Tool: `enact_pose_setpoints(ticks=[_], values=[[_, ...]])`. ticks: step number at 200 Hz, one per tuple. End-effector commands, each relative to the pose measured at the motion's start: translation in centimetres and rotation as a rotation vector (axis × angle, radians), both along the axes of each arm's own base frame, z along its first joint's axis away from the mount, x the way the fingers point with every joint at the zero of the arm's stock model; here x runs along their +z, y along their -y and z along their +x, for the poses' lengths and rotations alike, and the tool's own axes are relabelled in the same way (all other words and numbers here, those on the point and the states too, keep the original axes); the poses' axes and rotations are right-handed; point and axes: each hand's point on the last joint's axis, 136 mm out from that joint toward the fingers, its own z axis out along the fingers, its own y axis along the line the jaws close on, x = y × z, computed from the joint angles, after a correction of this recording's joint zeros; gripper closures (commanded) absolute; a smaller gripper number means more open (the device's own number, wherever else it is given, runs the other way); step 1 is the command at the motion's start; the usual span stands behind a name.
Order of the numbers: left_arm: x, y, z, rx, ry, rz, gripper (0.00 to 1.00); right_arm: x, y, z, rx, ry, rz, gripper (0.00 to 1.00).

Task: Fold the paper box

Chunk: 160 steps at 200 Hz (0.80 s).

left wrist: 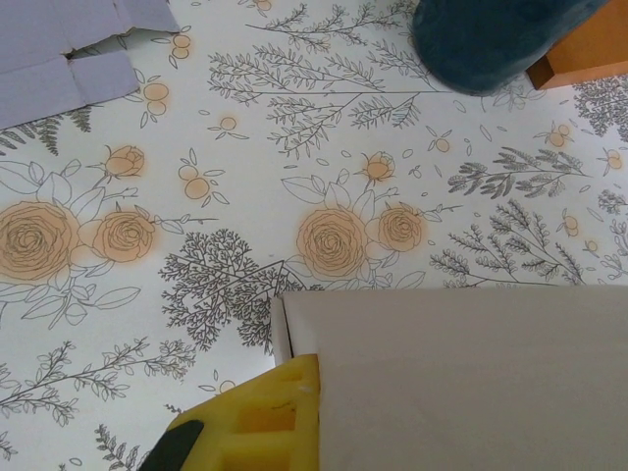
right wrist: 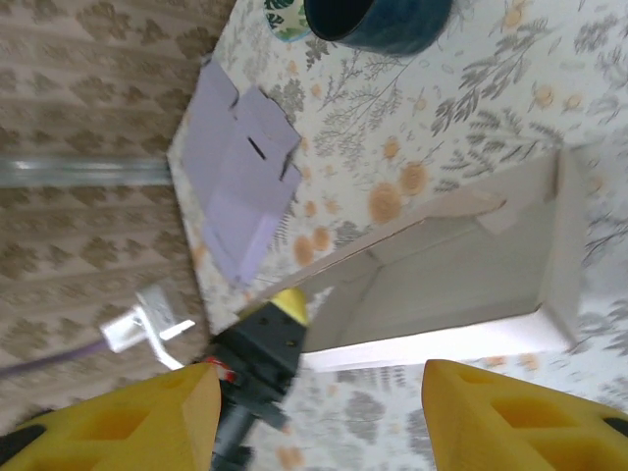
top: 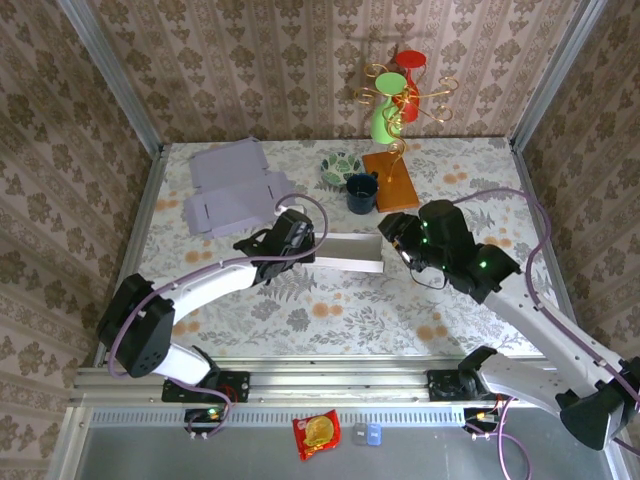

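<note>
Floral-print desk. White paper box lies mid-desk; lavender box blanks at far left. Blue cup and orange board stand behind it.

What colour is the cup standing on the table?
The cup is dark blue, clearest in the top external view.

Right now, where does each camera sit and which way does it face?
Top external: fixed above and behind the arms, looking down on the table; left gripper and right gripper flank the paper box.
Left wrist: close above the table, facing down; one yellow finger at the box's edge.
Right wrist: faces across the box toward the left gripper; its two fingers spread apart.
Shared: both wrist views catch the box and blue cup.
</note>
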Motion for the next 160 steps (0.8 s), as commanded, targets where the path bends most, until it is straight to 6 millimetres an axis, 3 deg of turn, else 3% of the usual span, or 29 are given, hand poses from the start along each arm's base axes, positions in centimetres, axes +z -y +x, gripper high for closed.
enact_pose_setpoints(ticks=[1,35,59,160], values=[[-0.8,-1.2,-1.1,0.052,-0.014,0.040,0.96,0.0,-1.0,1.3,-0.199,-0.096,0.202,0.43],[-1.1,-1.1,-1.4,0.066,-0.009,0.037,0.96,-0.8,-4.1,2.1,-0.224,-0.207,0.248,0.46],[-1.2,-1.1,-1.6,0.070,-0.004,0.039,0.96,-2.2,-5.0,2.6,-0.239,-0.252,0.230,0.48],[-1.1,-0.9,-1.9,0.064,0.005,0.044,0.96,-6.2,-5.9,5.9,-0.289,-0.319,0.227,0.58]])
